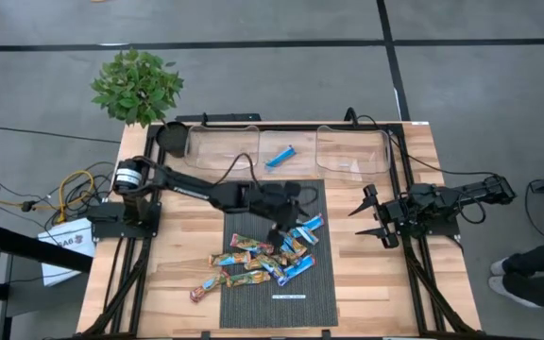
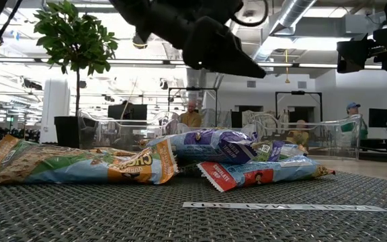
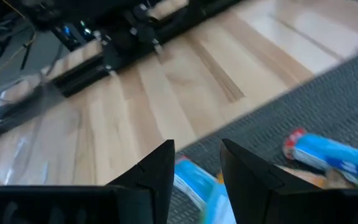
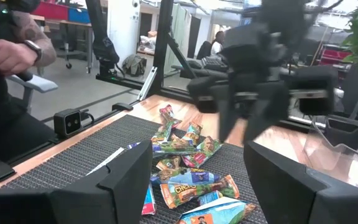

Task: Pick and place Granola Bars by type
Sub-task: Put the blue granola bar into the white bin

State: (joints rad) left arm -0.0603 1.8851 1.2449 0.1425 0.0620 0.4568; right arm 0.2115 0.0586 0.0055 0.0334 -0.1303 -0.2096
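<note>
Left gripper [image 1: 280,229], fingers apart and empty, just above the Granola Bars [image 1: 263,260] pile

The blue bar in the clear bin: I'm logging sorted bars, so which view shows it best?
The high view: the blue bar lies alone in the middle clear bin, unobstructed from above. In the low view the bins sit behind the pile and that bar cannot be made out. Neither wrist view shows it clearly.

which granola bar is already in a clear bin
The lone blue bar in the middle clear bin; all the others still lie heaped on or partly off the dark mat.
</note>
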